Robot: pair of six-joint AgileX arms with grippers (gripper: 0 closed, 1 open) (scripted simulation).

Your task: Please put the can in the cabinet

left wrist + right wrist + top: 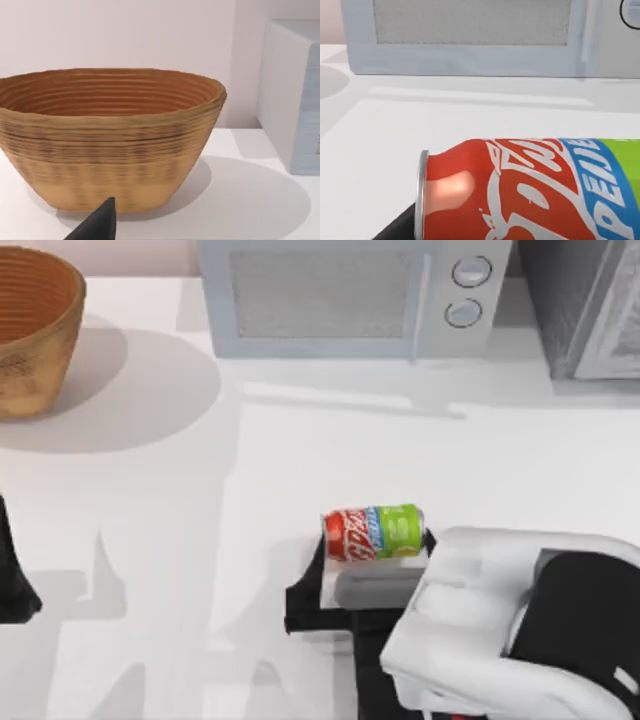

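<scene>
1 can (372, 532), 1 basket (30, 330), 1 microwave (350, 295) w/ 2 knobs, 1 cabinet (585, 305).

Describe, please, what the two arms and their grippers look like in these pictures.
The right arm has a chunky, rounded white shell with a black section behind it. Its right gripper is black and angular, with flat dark fingers. The left arm, parked at the table's left edge, shows as a black tapered shape; the left wrist view shows one dark, pointed fingertip. No cables are visible.
</scene>
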